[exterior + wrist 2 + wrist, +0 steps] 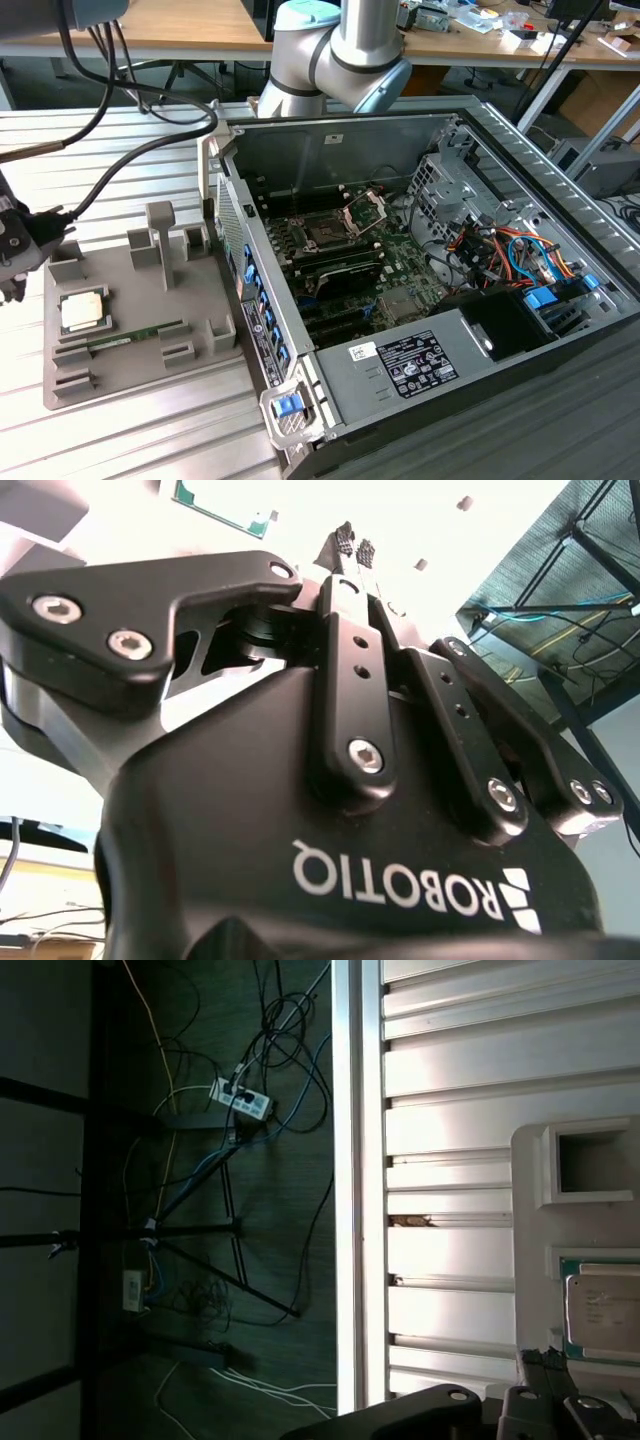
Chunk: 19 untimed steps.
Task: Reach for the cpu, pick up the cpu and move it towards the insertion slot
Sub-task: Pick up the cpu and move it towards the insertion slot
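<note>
A ribbed metal desk (130, 150) fills the exterior view, with wooden benches (180, 25) behind it. On the exterior view's left, a grey tray (140, 372) lies on the desk. The cpu (83, 312) rests flat in one of its recesses, with a green memory stick (135, 338) just beside it. To the exterior view's right stands an open case (520, 395) with the motherboard (400, 270) exposed. The slot (325, 236) sits on the board, and its hinged bracket (365, 208) is tilted up. The arm (340, 45) rises behind the case. The end effector (12, 262) hangs at the exterior view's left edge, near the tray's corner. It is apart from the cpu and well apart from the slot, and it holds nothing that can be seen.

In the second wrist view, the black body and bolted links of the end effector stand against a bright, washed-out background. This angle does not tell whether it is apart or together.

In the first wrist view, a dark floor (150, 1260) carries loose cables (290, 1050) and a power strip (240, 1100) beside the desk's edge. The tray's corner lies on the ribbed surface. The cpu (601, 1312) sits in its recess, green-rimmed, with black links of the end effector near it but not touching.
</note>
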Available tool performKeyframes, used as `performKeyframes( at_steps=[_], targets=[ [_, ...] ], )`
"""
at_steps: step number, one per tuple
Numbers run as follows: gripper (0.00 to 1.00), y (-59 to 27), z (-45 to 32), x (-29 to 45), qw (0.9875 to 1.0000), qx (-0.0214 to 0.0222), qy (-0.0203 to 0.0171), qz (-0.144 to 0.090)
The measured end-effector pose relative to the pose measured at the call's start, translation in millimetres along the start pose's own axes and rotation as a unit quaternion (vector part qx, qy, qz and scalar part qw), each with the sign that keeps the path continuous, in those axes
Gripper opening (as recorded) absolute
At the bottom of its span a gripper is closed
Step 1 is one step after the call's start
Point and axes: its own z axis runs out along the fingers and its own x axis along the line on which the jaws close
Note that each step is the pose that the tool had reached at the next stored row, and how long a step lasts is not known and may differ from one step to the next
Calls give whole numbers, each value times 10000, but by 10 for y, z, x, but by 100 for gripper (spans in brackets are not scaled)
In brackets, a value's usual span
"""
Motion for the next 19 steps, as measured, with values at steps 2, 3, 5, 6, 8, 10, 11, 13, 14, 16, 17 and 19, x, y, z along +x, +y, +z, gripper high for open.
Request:
performKeyframes(
  at_steps=[2,3,5,6,8,10,11,13,14,16,17,19],
  targets=[
    [10,0,5,-26,10000,6,0,0],
    [10,-1,8,-40,10000,8,0,0],
    [10,-1,11,-57,10000,10,0,0],
    [10,-2,13,-71,10000,13,1,0],
    [10,-2,18,-94,10000,16,0,0],
    [10,-3,22,-123,10000,18,0,0],
    [10,-3,25,-136,10000,19,0,0],
    [10,-3,27,-149,10000,21,0,0],
    [10,-3,28,-156,10000,22,1,0],
    [10,-4,31,-170,10000,24,0,0],
    [10,-3,33,-177,10000,24,0,0],
    [10,-4,36,-192,10000,27,1,0]
  ],
)
